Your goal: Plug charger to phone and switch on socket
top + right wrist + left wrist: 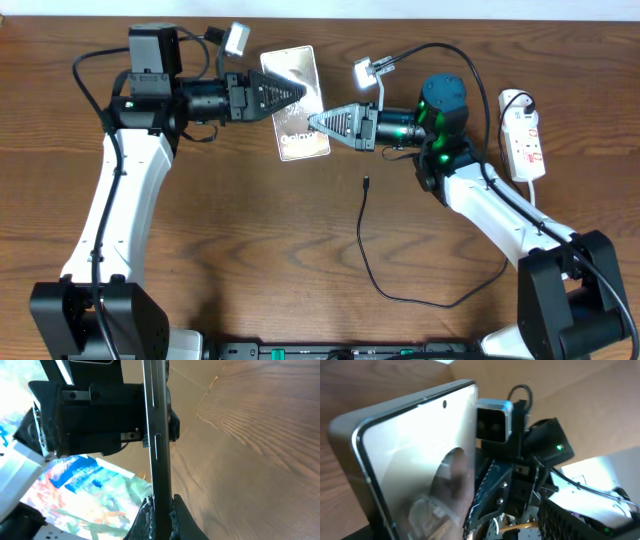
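Observation:
The phone (292, 140), bronze-grey with "Galaxy" on it, is held above the table between both arms. My right gripper (318, 122) is shut on its lower right edge. In the right wrist view the phone (156, 435) stands edge-on between the fingers (161, 515). My left gripper (300, 93) lies over the phone's upper part, and its jaws do not show clearly. The left wrist view shows the phone's glossy face (410, 450) close on the left. The charger cable (372, 270) lies loose on the table with its plug tip (366, 182) apart from the phone. The socket (524, 135) lies at the far right.
The black cable curves from the tip toward the front and then right, under my right arm. The power strip's white cord runs down past my right forearm. The right gripper and its camera (492, 420) fill the middle of the left wrist view.

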